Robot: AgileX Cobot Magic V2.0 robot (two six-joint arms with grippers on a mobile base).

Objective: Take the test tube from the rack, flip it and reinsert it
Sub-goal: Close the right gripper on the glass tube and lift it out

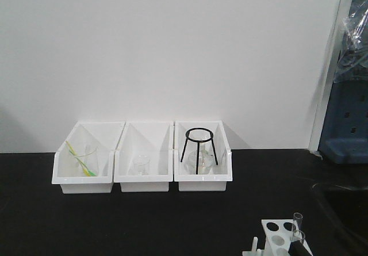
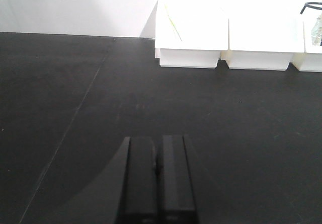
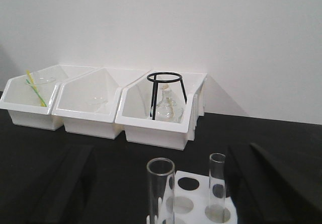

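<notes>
Start at your far left: the left gripper (image 2: 157, 176) hangs low over the bare black table (image 2: 226, 123), its two dark fingers pressed flat together with nothing between them.

Against the white wall stand three white bins side by side, touching. The left bin (image 1: 83, 181) holds a clear beaker (image 1: 87, 155) with a yellow-green rod (image 1: 77, 158) leaning in it. The middle bin (image 1: 144, 181) holds a small beaker (image 1: 141, 164). The right bin (image 1: 204, 181) holds a black ring tripod (image 1: 200, 146) standing over a clear flask (image 3: 166, 105).

Nearer you and further right sits the rack (image 3: 200, 198). The test tube (image 3: 160, 194) stands upright in a front hole, open rim up. A second tube (image 3: 217, 183) stands upright in a hole just behind it.

The right gripper (image 3: 162, 151) is spread wide and holds nothing; its dark fingers (image 3: 70, 183) flank the rack on either side, clear of both tubes.

At the far right edge stands a blue perforated piece (image 1: 345, 123).
</notes>
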